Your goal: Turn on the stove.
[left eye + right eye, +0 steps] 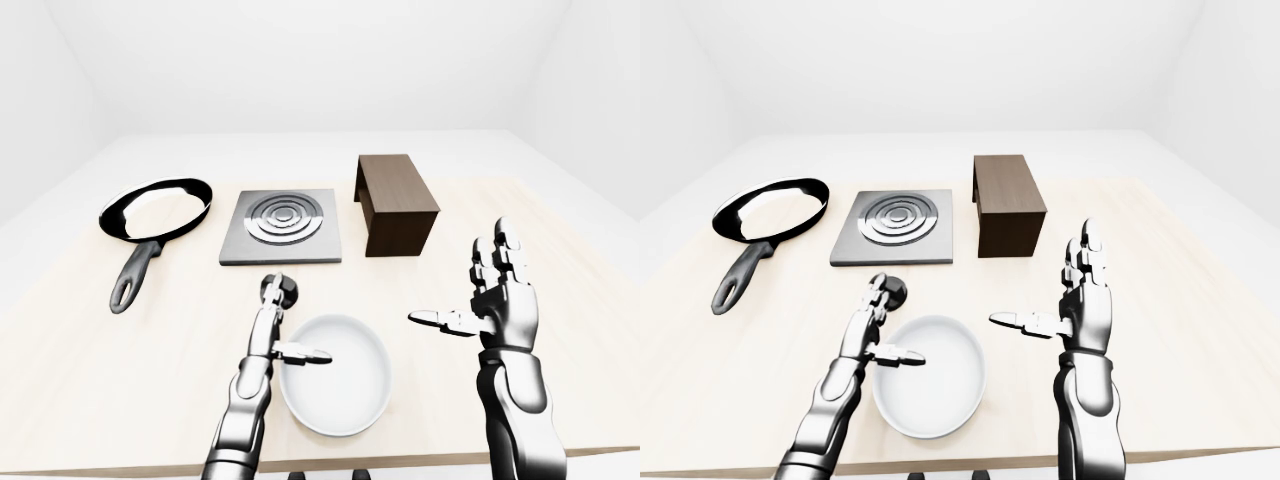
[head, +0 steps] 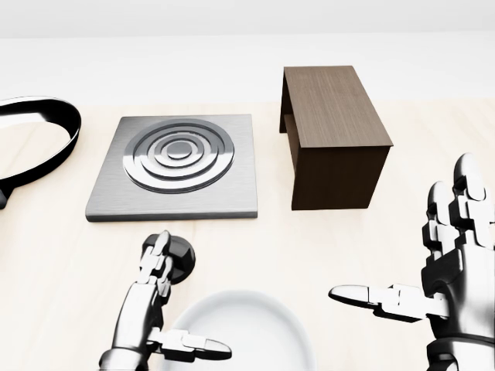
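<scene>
The stove [image 2: 174,166] is a grey square plate with concentric rings, at the upper left of the head view. Just below it sits its black round knob [image 2: 182,257]. My left hand [image 2: 182,297] is open, its straight fingers [image 2: 157,259] lying over the knob's left side and hiding part of it. Its thumb points right over the bowl. Whether the fingers press on the knob cannot be told. My right hand [image 2: 402,232] is held up open at the lower right, palm turned left, away from everything.
A white bowl [image 1: 384,360] stands just below the knob, under my left thumb. A dark wooden box [image 2: 332,135] stands to the right of the stove. A black frying pan [image 1: 160,205] with something white in it lies to the stove's left.
</scene>
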Controlling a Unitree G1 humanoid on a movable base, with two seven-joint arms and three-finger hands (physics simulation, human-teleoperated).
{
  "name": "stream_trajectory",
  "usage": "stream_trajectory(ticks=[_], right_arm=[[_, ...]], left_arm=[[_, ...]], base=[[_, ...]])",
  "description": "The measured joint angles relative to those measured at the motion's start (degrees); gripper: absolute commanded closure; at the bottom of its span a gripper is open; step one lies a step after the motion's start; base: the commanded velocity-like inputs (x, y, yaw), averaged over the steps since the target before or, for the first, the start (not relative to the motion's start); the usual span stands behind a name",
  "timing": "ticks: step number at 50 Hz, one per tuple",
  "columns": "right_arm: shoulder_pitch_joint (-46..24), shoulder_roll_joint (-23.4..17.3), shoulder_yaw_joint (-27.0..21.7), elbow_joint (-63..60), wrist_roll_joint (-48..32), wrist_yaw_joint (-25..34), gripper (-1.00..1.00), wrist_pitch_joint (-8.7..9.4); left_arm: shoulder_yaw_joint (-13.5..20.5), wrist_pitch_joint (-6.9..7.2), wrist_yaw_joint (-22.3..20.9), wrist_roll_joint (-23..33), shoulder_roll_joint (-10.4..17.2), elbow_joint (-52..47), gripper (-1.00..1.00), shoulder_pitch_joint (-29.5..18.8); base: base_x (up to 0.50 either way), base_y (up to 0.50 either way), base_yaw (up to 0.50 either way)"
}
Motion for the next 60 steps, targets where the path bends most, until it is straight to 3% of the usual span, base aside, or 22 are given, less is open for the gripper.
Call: stream_trajectory(ticks=[14, 29, 36, 46, 50, 53, 58, 60], right_arm=[[0.0, 0.0, 0.0, -0.2, 0.1, 0.0, -1.0, 0.0], [0.1, 0.0, -0.1, -0.6, 0.2, 0.1, -1.0, 0.0], [0.1, 0.0, -0.1, -0.5, 0.2, 0.2, -1.0, 0.0], [0.2, 0.0, -0.1, -0.4, 0.3, 0.2, -1.0, 0.0], [0.2, 0.0, 0.0, -0.3, 0.3, 0.2, -1.0, 0.0], [0.1, 0.0, 0.0, -0.2, 0.3, 0.2, -1.0, 0.0], [0.1, 0.0, 0.1, -0.2, 0.3, 0.2, -1.0, 0.0], [0.1, 0.0, 0.1, -0.1, 0.3, 0.3, -1.0, 0.0]], left_arm=[[0.1, 2.21, -0.4, -0.3, -0.3, 0.5, -1.0, -2.8], [0.4, 3.29, -0.5, -0.6, -0.6, 2.8, -1.0, -6.1], [0.9, 2.98, 0.0, -0.4, -0.9, 7.7, -1.0, -10.8], [2.2, 0.6, 1.4, -0.4, -1.2, 19.6, -1.0, -20.1], [2.7, 0.46, 1.9, -0.5, -1.3, 23.6, -1.0, -24.1], [2.8, 2.04, 2.1, -0.7, -1.4, 23.5, -1.0, -26.0], [2.2, 7.39, 1.8, -1.1, -1.9, 17.5, -1.0, -27.0], [1.8, 7.38, 1.6, -1.2, -2.1, 13.9, -1.0, -26.7]], base=[[0.0, 0.0, 0.0], [0.0, 0.0, 0.0], [0.0, 0.0, 0.0], [0.0, 0.0, 0.0], [0.0, 0.0, 0.0], [0.0, 0.0, 0.0], [0.0, 0.0, 0.0], [0.0, 0.0, 0.0]])
